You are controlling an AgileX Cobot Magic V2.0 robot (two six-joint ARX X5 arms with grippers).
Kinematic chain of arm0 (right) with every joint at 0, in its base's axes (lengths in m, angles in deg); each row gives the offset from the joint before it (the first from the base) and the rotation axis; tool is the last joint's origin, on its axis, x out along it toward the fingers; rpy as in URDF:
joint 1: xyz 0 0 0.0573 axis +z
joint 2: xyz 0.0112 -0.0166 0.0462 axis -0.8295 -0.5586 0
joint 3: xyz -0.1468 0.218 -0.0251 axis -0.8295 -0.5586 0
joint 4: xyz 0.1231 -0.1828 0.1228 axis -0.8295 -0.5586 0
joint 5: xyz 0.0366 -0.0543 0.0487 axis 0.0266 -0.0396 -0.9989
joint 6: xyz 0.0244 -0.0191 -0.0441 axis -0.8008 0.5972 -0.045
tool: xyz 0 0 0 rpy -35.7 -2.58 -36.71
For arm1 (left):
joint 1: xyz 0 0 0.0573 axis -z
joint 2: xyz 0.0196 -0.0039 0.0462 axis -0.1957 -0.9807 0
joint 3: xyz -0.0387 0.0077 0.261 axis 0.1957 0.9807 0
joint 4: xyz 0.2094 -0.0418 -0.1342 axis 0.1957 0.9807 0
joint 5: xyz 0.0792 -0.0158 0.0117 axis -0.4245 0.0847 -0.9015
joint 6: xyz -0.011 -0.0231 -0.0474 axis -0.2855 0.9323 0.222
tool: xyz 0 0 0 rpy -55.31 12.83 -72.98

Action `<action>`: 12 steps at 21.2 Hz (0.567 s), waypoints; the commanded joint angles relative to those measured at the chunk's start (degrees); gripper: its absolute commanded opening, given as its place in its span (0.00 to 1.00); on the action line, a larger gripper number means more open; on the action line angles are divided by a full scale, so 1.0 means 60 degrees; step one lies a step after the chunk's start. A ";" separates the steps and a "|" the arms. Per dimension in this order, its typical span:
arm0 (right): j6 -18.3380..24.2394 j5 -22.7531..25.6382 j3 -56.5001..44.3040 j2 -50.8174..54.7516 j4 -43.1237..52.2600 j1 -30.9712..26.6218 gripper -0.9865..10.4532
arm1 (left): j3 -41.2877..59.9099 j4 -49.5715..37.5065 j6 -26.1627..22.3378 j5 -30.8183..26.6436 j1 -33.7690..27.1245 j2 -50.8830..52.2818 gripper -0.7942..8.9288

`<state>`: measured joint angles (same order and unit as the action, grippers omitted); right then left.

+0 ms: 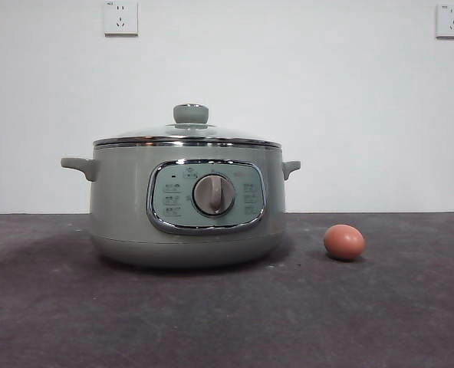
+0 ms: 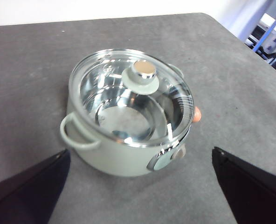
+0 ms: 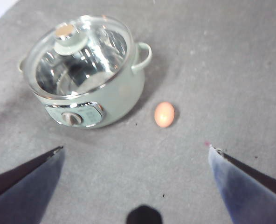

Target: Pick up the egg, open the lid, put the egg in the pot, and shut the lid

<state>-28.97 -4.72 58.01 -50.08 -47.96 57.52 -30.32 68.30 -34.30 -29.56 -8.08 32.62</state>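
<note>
Egg: reddish-brown, lying loose on the grey table, ahead of the right gripper, whose jaws are spread wide and hold nothing; its long axis appears to run roughly along the gripper's line of approach, and the right arm looks the nearer. Left gripper: jaws likewise parted and empty, above the pot, which hides most of the egg from it. Pot stands just beside the egg, not touching, lid seated, interior empty.
</note>
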 commanded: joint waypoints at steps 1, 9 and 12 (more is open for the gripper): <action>0.0033 -0.0004 0.0040 -0.0277 0.0073 0.0018 0.65 | -0.0703 -0.0098 -0.0186 0.0000 0.0346 -0.0889 0.78; 0.0033 -0.0007 0.0040 -0.1555 0.0164 0.0022 0.65 | -0.4368 -0.0073 -0.1067 -0.1741 0.2463 -0.5311 0.78; 0.0033 -0.0007 0.0040 -0.1861 0.0157 0.0022 0.65 | -0.5705 0.0044 -0.1384 -0.2233 0.2969 -0.6900 0.78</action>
<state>-28.97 -4.70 58.01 -61.36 -47.40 57.54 -64.86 68.45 -41.10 -42.61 9.80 -8.45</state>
